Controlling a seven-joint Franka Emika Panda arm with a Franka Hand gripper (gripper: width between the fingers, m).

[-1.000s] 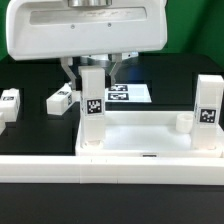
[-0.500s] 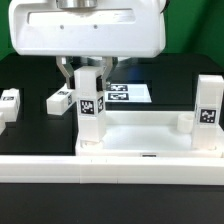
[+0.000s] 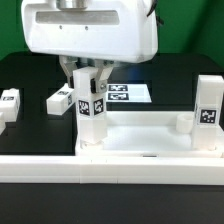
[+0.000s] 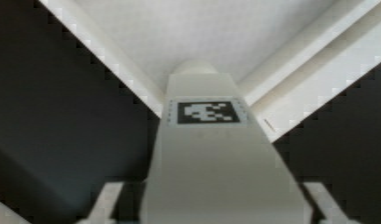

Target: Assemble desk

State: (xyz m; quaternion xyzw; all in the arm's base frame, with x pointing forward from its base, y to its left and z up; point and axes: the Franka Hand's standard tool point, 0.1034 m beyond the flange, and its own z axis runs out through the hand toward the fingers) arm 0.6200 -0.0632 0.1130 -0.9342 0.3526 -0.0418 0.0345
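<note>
The white desk top lies flat at the front of the table with its raised rim up. At its corner on the exterior view's left a white square leg stands upright, two tagged faces showing. My gripper is shut on this leg near its upper end, one finger on each side. In the wrist view the leg runs away from the camera with its tag facing it, between my fingers. A second leg stands upright at the corner on the exterior view's right.
Two loose legs lie on the black table at the exterior view's left. The marker board lies behind the desk top. A short white stub stands inside the top near the right leg. A long white rail runs along the front.
The gripper has turned with the leg: its tag faced the camera before, and now a corner edge with two tagged faces shows. The leg stays at the same corner.
</note>
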